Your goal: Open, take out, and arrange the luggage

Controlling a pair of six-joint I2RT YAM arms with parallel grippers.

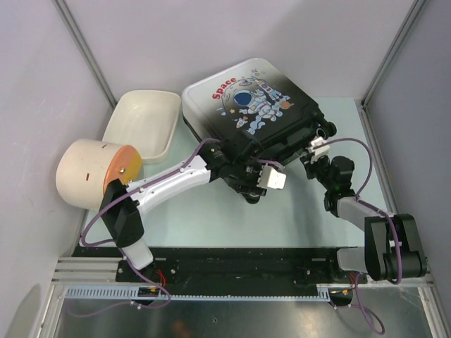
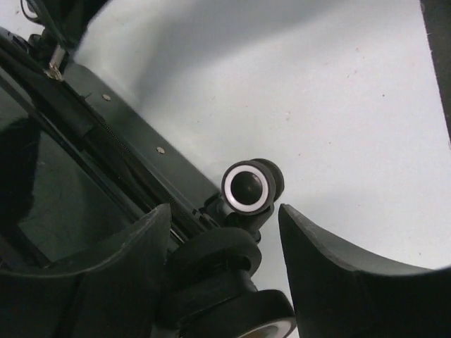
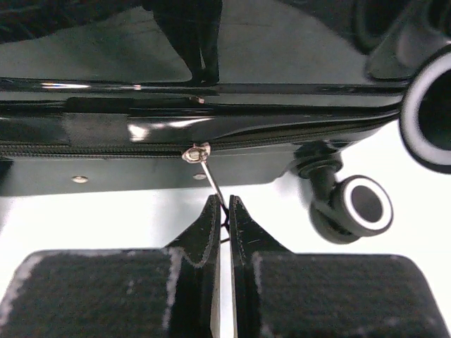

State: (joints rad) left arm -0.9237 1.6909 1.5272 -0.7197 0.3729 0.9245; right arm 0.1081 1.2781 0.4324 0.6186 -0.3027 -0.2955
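- Top view: grey walls are closing in a pale green table (image 1: 211, 218). The luggage (image 1: 250, 95) is lying closed and flat at the back middle, print side up, its wheeled end facing the arms.
- A tub (image 1: 144, 123) is sitting just left of the luggage, touching it or nearly so. A cylinder (image 1: 88, 172) is lying at the left wall.
- The left gripper (image 1: 248, 184) is reaching to the luggage's near left corner. The right gripper (image 1: 308, 146) is meeting its near right corner.
- Left wrist view: the left gripper (image 2: 224, 211) is holding its jaws wide apart, one on each side of a wheel (image 2: 211, 260). I cannot tell whether the left finger is touching it; a gap is showing at the right finger. The luggage (image 2: 63, 190) is filling the left, with the table (image 2: 317, 105) beyond.
- Right wrist view: the right gripper (image 3: 225, 208) is pinching its jaws closed on the zip pull (image 3: 211, 176), which is slanting down from the zip line on the luggage (image 3: 211, 130). A second wheel (image 3: 359, 205) is showing to the right, fixed to the luggage.
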